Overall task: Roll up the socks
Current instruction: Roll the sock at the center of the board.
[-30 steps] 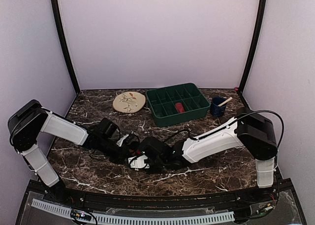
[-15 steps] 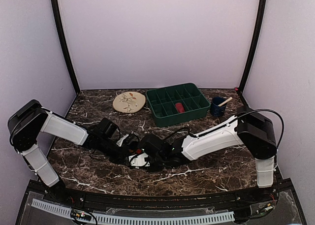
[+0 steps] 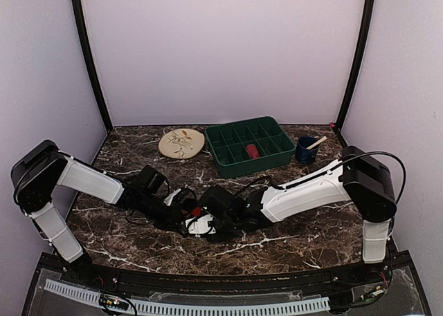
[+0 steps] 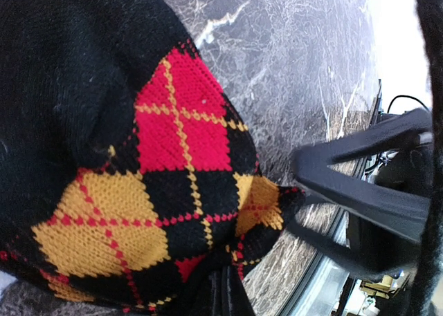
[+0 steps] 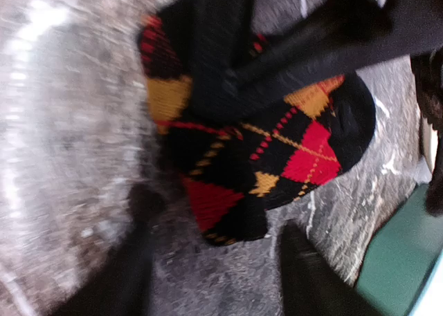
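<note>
A black argyle sock with red and yellow diamonds lies bunched on the marble table at the front centre, and a little red of it shows in the top view. My left gripper is shut on a fold of the sock; in the top view it sits at the sock's left. My right gripper is open, its fingers spread just short of the sock's near edge. In the top view it meets the left one over the sock. A small white patch lies beside them.
A green compartment tray holding a red item stands at the back centre. A round patterned plate lies to its left and a blue cup with a stick to its right. The tray's edge shows in the right wrist view.
My right gripper has moved a little right, slightly away from the sock. The left arm has stayed in place with the sock in its grip.
</note>
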Controlling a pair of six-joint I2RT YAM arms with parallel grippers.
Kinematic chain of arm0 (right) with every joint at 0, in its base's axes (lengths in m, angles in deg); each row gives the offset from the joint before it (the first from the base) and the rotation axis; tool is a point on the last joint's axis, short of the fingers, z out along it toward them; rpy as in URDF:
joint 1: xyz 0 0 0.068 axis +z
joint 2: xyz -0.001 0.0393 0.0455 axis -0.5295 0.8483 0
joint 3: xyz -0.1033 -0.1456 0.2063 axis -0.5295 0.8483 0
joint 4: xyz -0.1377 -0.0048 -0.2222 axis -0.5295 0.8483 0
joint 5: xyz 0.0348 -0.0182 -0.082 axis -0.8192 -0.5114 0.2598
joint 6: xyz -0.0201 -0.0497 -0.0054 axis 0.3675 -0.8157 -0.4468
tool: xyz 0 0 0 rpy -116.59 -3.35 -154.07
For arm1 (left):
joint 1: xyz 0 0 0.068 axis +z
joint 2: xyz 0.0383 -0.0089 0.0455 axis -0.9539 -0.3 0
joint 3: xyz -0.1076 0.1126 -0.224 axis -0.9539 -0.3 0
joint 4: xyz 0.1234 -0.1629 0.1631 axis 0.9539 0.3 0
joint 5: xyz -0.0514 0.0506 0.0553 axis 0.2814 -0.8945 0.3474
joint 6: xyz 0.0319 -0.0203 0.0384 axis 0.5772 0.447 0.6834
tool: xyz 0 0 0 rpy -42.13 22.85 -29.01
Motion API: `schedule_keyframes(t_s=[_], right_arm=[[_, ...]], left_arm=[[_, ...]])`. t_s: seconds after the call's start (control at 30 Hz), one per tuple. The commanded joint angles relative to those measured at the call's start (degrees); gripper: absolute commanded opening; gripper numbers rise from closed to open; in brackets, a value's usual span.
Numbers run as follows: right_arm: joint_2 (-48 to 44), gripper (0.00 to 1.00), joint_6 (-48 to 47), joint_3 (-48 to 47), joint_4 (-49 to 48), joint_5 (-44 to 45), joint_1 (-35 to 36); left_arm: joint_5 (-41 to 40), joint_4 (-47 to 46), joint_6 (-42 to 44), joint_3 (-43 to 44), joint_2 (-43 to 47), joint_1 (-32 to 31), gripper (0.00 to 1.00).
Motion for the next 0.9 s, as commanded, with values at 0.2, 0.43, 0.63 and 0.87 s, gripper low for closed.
schedule_keyframes(t_s=[0.2, 0.43, 0.63, 0.87], right_arm=[[-11.11, 1.0, 26.4, 8.15, -8.02, -2.87, -0.48], [-15.06, 1.0, 33.26, 12.68, -18.55, 3.44, -1.45], [-14.64, 0.82, 31.54, 9.82, -15.26, -2.63, -3.75], [-8.91, 0.45, 25.65, 3.91, -4.33, -6.72, -2.35]], left_arm=[[-3.61, 5.69, 0.0, -2.13, -1.09, 0.39, 0.0], [-3.87, 5.9, -0.08, -2.1, -1.16, 0.39, 0.0], [-4.38, 5.89, -0.26, -2.44, -0.92, 0.39, 0.0], [-4.38, 5.84, -0.17, -2.33, -1.38, 0.4, 0.0]])
